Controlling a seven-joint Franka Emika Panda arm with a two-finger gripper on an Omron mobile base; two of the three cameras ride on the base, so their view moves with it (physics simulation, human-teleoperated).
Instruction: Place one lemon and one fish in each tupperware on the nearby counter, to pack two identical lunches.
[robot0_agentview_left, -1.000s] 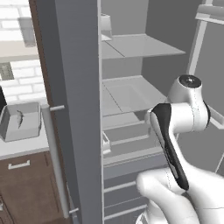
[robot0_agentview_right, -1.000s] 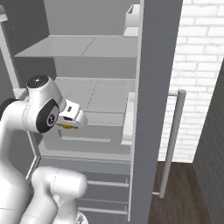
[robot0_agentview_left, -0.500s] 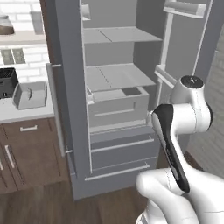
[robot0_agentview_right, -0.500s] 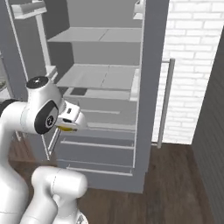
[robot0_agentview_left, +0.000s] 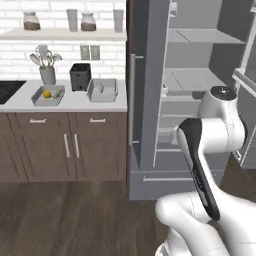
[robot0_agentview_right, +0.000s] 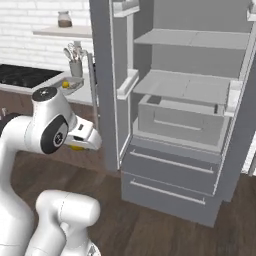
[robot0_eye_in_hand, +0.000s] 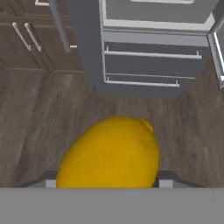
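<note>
Yellow fills the middle of the hand view: a lemon (robot0_eye_in_hand: 109, 153) sits pinched between the gripper's (robot0_eye_in_hand: 107, 177) two fingers, above the dark wooden floor (robot0_eye_in_hand: 39, 113). From the right base view, a little of that same lemon (robot0_agentview_right: 76, 147) shows under the hand. The left base view shows the white counter (robot0_agentview_left: 75, 102), where one tupperware (robot0_agentview_left: 48, 96) holds a second lemon (robot0_agentview_left: 47, 94) and the other tupperware (robot0_agentview_left: 103, 90) stands beside the black toaster (robot0_agentview_left: 80, 76). The grey fridge (robot0_agentview_right: 175, 120) stands open, with its drawers (robot0_eye_in_hand: 148, 65) near the floor.
</note>
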